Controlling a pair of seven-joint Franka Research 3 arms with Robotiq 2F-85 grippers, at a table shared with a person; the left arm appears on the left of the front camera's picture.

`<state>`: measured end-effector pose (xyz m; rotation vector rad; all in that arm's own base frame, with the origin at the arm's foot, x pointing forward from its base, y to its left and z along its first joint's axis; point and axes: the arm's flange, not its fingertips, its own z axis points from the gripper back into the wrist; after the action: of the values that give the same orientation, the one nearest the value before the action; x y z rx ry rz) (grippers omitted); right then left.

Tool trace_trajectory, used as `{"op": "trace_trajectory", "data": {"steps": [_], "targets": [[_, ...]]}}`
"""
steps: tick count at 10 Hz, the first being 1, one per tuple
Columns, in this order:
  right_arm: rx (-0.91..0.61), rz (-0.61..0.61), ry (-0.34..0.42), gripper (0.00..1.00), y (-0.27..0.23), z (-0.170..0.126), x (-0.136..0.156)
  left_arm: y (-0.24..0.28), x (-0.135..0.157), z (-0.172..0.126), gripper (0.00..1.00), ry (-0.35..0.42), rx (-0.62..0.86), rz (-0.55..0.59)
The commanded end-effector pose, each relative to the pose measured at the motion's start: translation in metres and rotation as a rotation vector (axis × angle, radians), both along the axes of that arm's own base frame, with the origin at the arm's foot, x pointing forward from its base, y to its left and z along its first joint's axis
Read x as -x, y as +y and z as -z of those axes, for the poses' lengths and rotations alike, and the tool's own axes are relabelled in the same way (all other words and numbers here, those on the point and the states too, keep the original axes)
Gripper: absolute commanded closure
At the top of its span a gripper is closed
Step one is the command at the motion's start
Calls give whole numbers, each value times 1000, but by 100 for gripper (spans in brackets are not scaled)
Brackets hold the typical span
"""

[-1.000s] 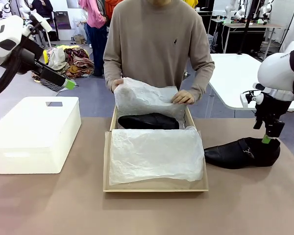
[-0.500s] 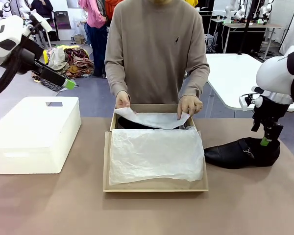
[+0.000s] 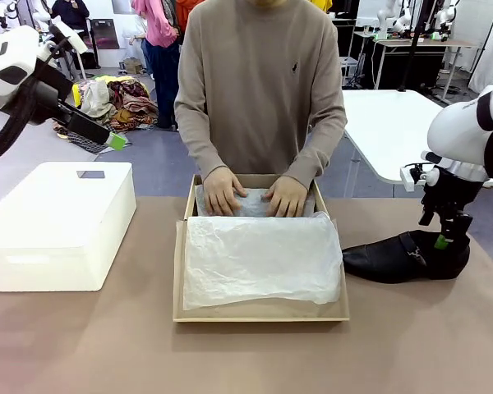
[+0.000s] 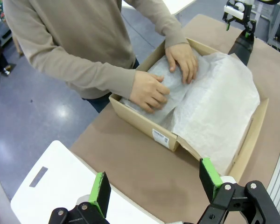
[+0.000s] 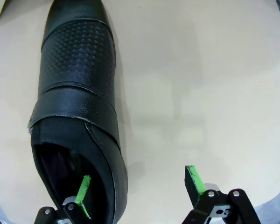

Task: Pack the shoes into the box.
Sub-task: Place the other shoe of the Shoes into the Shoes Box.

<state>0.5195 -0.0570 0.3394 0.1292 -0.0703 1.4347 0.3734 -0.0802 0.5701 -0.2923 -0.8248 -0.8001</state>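
So the box [image 3: 261,310] is sitting mid-table [image 3: 107,345], with the plastic bin [image 3: 57,222] off to its left and one shoe [image 3: 394,258] lying just right of it. Tissue paper [image 3: 259,258] is lying over the near part, the person's hands [image 3: 224,190] are pressing down in the far part behind it, and the right gripper [image 3: 445,243] is hanging at the shoe's heel end.

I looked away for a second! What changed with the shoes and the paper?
The person's hands laid the raised tissue paper down in the cardboard shoebox and now press on it, hiding the shoe inside. The right tool sank a little toward the heel of the black shoe on the table, jaws open. That shoe, the left tool and the white plastic box stayed put.
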Motion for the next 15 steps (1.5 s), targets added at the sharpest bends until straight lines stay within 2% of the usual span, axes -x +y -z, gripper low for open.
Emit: {"op": "trace_trajectory", "data": {"steps": [1, 3, 4, 8, 9, 13, 15], "targets": [[-47, -50, -44, 0, -7, 12, 0, 1, 0, 2, 0, -2, 13, 11], [-51, -61, -18, 0, -6, 17, -3, 1, 0, 2, 0, -2, 13, 11], [-50, -61, -9, 12, -5, 16, -4, 1, 0, 2, 0, -2, 13, 11], [-66, -49, 14, 86, -6, 16, -3, 1, 0, 2, 0, -2, 13, 11], [-70, -50, 17, 100, -7, 15, -3, 1, 0, 2, 0, -2, 13, 11], [-76, -32, 29, 100, -8, 13, -1, 1, 0, 2, 0, -2, 13, 11], [-96, 54, 50, 100, -9, 1, -2, 1, 0, 2, 0, -2, 13, 11]]}}
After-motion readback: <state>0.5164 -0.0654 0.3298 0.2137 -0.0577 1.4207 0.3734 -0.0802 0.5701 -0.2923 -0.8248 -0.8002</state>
